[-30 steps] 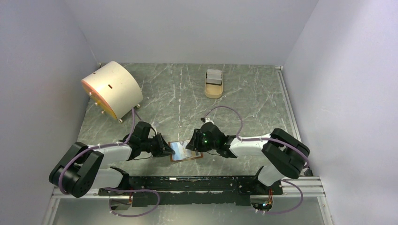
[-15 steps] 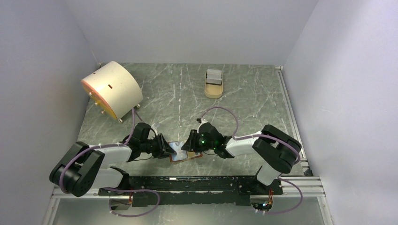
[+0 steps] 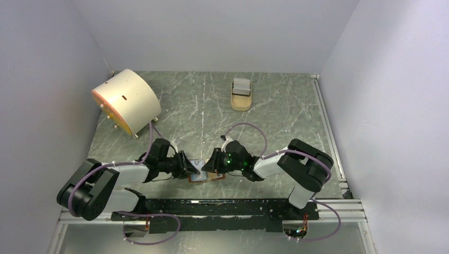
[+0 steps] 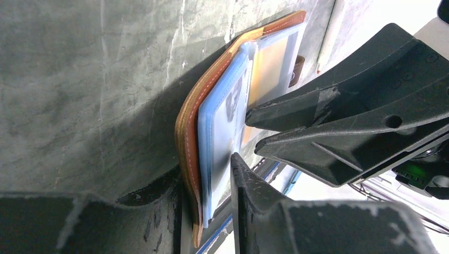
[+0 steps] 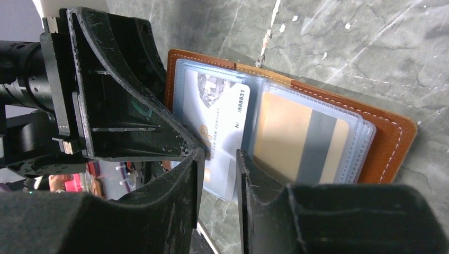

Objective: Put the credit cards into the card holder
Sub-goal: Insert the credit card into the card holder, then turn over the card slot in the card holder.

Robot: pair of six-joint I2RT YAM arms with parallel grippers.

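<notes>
- Left claw (image 4: 205,177): jaws narrowly apart, straddling one edge of the card holder (image 5: 393,138), with the brown cover against one finger. Cannot tell if it truly pinches.
- Right claw (image 5: 218,161): slightly parted, nothing clamped. Its tips sit at the near end of a white credit card (image 5: 226,119).
- Card holder: open on the surface (image 5: 370,47) between both claws, left side lifted. Brown leather outside, blue-clear sleeves inside.
- White credit card lies partly in one sleeve with its near end sticking out. A striped card (image 5: 303,138) fills the next sleeve.
</notes>
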